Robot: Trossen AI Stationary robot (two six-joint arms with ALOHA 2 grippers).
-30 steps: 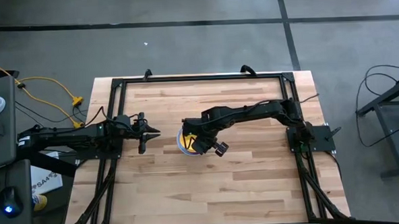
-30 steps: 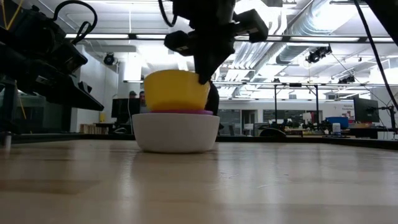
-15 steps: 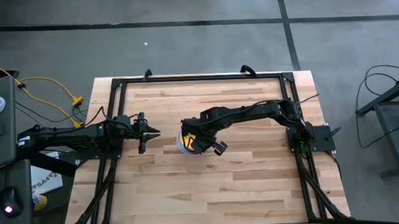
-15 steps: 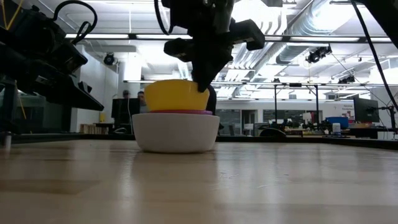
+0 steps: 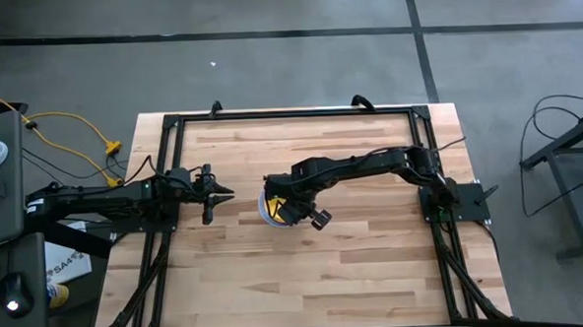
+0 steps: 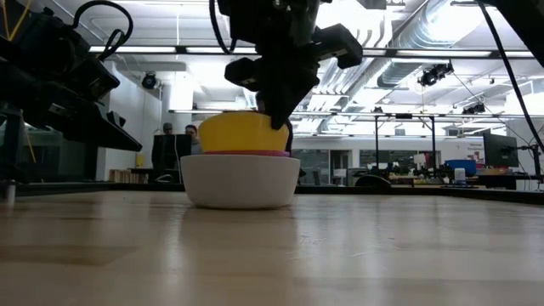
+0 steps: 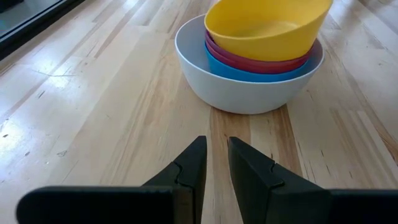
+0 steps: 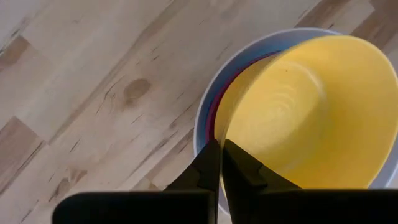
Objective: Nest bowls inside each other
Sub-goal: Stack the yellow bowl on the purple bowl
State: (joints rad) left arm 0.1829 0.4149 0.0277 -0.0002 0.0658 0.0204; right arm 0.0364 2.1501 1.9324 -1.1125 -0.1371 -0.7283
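Yellow round plastic bowl [image 7: 267, 28] sits tilted atop the stack inside the large white plastic bowl [image 7: 242, 90] at mid-table. Right gripper [image 8: 219, 163] pinches the yellow rim, fingers pressed together. Left gripper [image 7: 214, 165] waits beside the stack, fingers slightly parted, holding nothing.

1 white bowl [image 7: 249, 93], 1 blue bowl [image 7: 249, 70], 1 red bowl [image 7: 261, 61], 1 yellow bowl [image 7: 267, 28], 2 grippers

Bowls stacked mid-table, right of your left gripper [image 5: 224, 194].
Your right gripper [image 8: 219, 155] sits on the top bowl's [image 7: 267, 28] rim, nested in the stack [image 7: 249, 81].
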